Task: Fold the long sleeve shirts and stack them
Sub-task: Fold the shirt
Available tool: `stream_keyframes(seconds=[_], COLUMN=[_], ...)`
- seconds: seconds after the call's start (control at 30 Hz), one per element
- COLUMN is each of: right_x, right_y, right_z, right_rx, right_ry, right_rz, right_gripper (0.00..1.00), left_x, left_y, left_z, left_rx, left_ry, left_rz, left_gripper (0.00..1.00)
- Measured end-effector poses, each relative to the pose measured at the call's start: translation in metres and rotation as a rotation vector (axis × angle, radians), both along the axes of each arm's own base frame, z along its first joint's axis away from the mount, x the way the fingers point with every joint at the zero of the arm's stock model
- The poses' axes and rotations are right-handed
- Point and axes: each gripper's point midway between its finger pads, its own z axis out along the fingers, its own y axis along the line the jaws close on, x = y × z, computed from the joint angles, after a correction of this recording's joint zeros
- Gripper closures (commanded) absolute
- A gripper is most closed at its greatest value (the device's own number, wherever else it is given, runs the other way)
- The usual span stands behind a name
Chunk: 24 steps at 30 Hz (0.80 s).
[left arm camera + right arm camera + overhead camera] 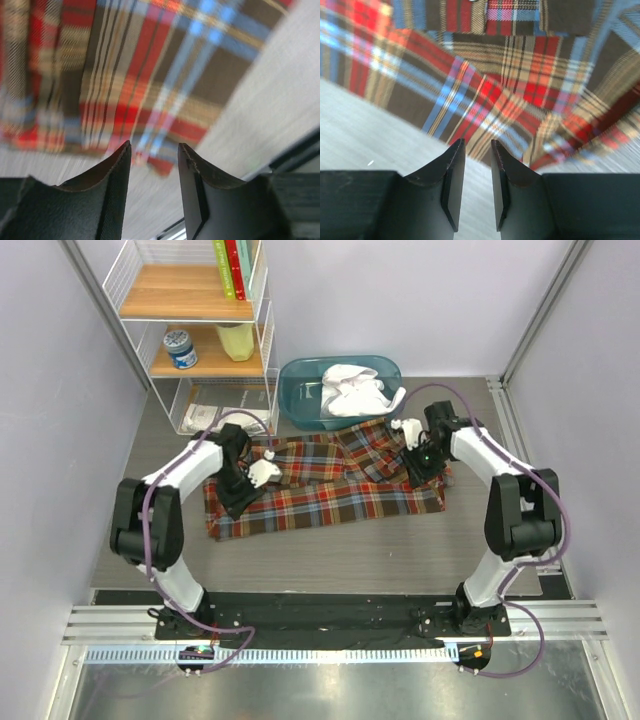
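- While the plaid shirt (330, 490) lies rumpled and half spread on the surface (330, 555) between the two arms, the white shirt (352, 390) sits bunched in the bin (300, 410) behind it.
- Left hand (152, 150) hovers over the plaid shirt's left edge. Its fingers are spread with nothing between them, and the hem and bare surface show just beyond the tips.
- Right hand (477, 146) hangs above the right part, near a turned-over flap. Its fingers are parted by a narrow gap and pinch nothing.
- Handling, as I judge it: the flannel is soft, light and limp. It will sag from any single pinch and drag on the surface rather than slide.
- Where to hold: probably an edge, such as the hem, a corner or a shoulder seam. Both hands should take matching points so the fold line runs straight.
- Risk: a pinch in the rumpled middle may catch two layers, or a sleeve may trail out of the fold.
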Motion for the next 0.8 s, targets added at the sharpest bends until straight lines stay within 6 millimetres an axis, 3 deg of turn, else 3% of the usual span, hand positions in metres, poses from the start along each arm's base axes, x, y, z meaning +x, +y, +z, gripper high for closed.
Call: stream_keyframes(seconds=[0.1,0.23,0.47,0.67,0.8], right_x=[0.003,-0.005,-0.016,-0.078,-0.107], right_y=[0.001,-0.005,-0.010,-0.021,-0.029], right_z=[-0.028,-0.062,-0.063,-0.059,-0.042], right_rx=[-0.022,-0.070,-0.103,-0.136,-0.154], right_ry=[0.037,0.095,0.038,0.116,0.130], right_rz=[0.001,-0.002,0.031,0.085,0.107], right_gripper=[0.71,0.73,0.74,0.74,0.69], left_x=[0.002,-0.003,-0.016,-0.056,-0.077], left_y=[-0.002,0.004,0.012,0.018,0.018], left_z=[-0.027,-0.048,-0.053,-0.052,-0.044], left_rx=[0.024,0.072,0.156,0.189,0.169], left_ry=[0.049,0.086,0.047,0.085,0.143], left_rz=[0.029,0.037,-0.035,-0.117,-0.120], left_gripper=[0.59,0.59,0.60,0.58,0.51])
